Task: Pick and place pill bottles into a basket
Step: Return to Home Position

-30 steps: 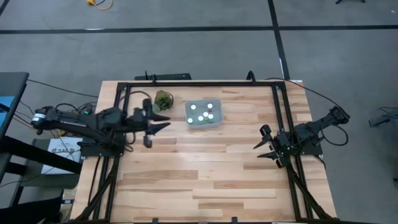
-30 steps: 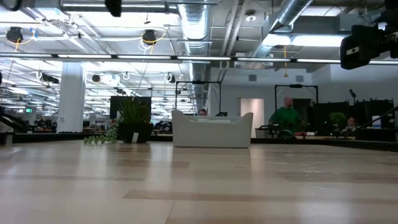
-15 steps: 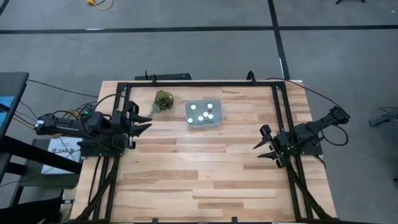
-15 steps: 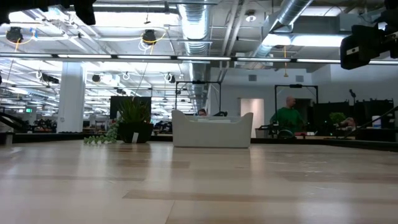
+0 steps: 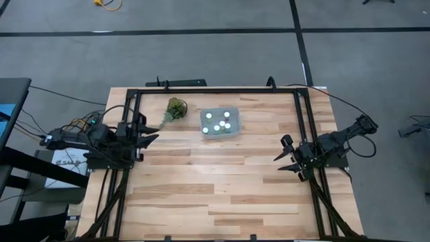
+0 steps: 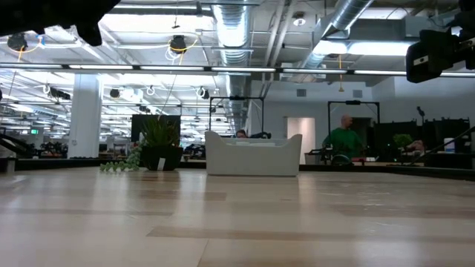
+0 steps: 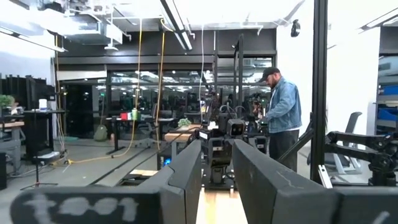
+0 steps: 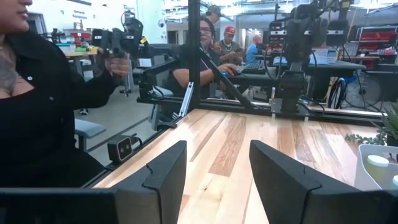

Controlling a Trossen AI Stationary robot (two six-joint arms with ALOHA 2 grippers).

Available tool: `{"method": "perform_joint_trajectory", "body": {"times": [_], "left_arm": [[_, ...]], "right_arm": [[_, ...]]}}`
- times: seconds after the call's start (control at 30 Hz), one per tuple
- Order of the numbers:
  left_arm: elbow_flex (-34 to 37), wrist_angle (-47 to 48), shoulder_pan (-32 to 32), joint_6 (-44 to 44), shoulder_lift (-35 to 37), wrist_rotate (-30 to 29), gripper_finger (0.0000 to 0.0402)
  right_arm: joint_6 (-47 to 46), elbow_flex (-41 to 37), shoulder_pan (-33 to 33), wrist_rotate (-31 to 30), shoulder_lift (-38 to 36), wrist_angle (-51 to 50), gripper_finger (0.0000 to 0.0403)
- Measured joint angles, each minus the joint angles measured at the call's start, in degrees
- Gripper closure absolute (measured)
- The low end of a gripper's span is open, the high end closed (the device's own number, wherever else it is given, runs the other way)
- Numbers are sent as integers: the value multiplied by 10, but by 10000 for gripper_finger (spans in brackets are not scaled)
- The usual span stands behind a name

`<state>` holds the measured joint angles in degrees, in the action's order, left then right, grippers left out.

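Note:
The pale basket [image 5: 220, 122] stands on the table at the far middle, and it also shows in the low view [image 6: 254, 156]. Several pill bottles [image 5: 222, 123] sit inside it, seen as white caps. Two caps show at the edge of the right wrist view. My left gripper [image 5: 154, 133] is open and empty at the table's left edge, left of the basket. My right gripper [image 5: 281, 161] is open and empty near the right edge. Each gripper's own fingers show apart in the left wrist view [image 7: 216, 171] and the right wrist view [image 8: 217, 168].
A green plant sprig [image 5: 176, 109] lies just left of the basket. A black frame [image 5: 215, 91] runs along the table's far, left and right sides. People stand and sit in the room beyond the table [image 8: 37, 112].
My left gripper has drawn back toward the table's left edge, away from the plant sprig and the basket, staying open and empty. The basket and its bottles have kept still.

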<state>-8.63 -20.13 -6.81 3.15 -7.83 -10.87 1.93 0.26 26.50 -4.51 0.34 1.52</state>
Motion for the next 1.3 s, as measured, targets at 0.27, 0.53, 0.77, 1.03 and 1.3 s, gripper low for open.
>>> {"method": "perform_joint_trajectory", "body": {"times": [0.27,0.53,0.77,1.03,1.3], "left_arm": [[7,65,0,0,74,1,322],[7,85,0,8,76,2,322],[7,117,0,1,76,3,322],[7,175,0,-16,76,0,322],[7,260,0,-34,76,0,322]], "right_arm": [[0,0,0,0,0,0,235],[0,0,0,0,0,0,235],[0,0,0,0,0,0,235],[0,0,0,0,0,0,235],[0,0,0,0,0,0,235]]}}
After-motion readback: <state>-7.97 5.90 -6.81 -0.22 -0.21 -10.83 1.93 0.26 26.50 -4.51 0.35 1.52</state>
